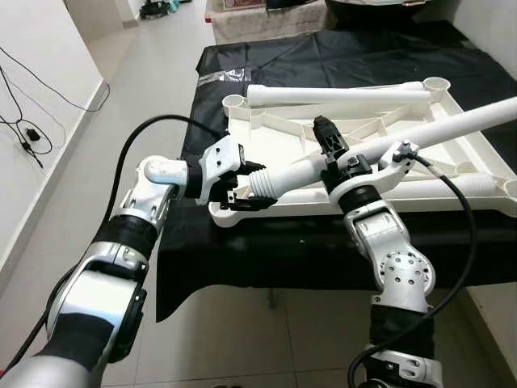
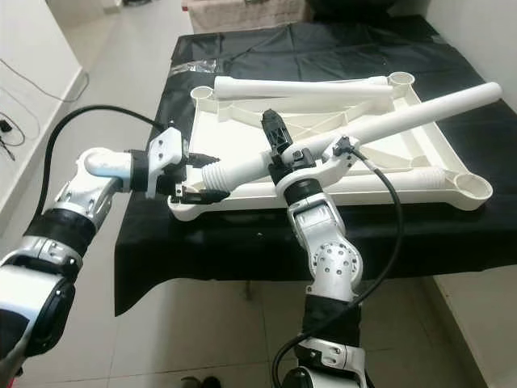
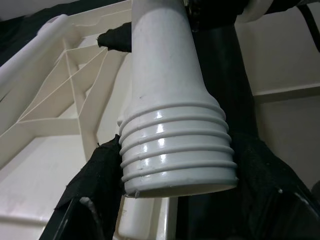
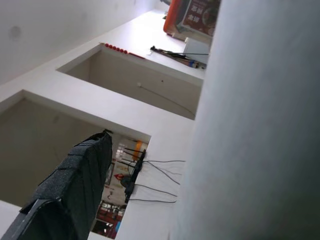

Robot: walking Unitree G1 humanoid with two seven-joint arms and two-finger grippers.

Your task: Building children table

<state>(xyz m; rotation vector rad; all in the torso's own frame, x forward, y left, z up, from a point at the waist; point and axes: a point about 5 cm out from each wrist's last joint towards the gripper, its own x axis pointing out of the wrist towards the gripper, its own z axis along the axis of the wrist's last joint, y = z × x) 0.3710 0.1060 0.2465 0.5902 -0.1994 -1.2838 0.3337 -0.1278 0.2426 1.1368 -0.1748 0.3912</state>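
An upturned white tabletop (image 1: 283,153) lies on a surface draped in black cloth (image 1: 355,56), its ribbed underside facing up and round sockets at its corners. A loose white leg (image 1: 339,94) rests along the far edge of the tabletop, between two sockets. A second white leg (image 1: 452,125) is held slanted above the tabletop. The left pincer (image 1: 242,190) sits at the leg's ribbed lower end, just above the near-left corner socket (image 1: 224,217), its black fingers (image 3: 100,170) closed against either side of the ribs. The right pincer (image 1: 331,145) is at the same leg further up its shaft, fingers open, with the leg's upper end pointing away to the right.
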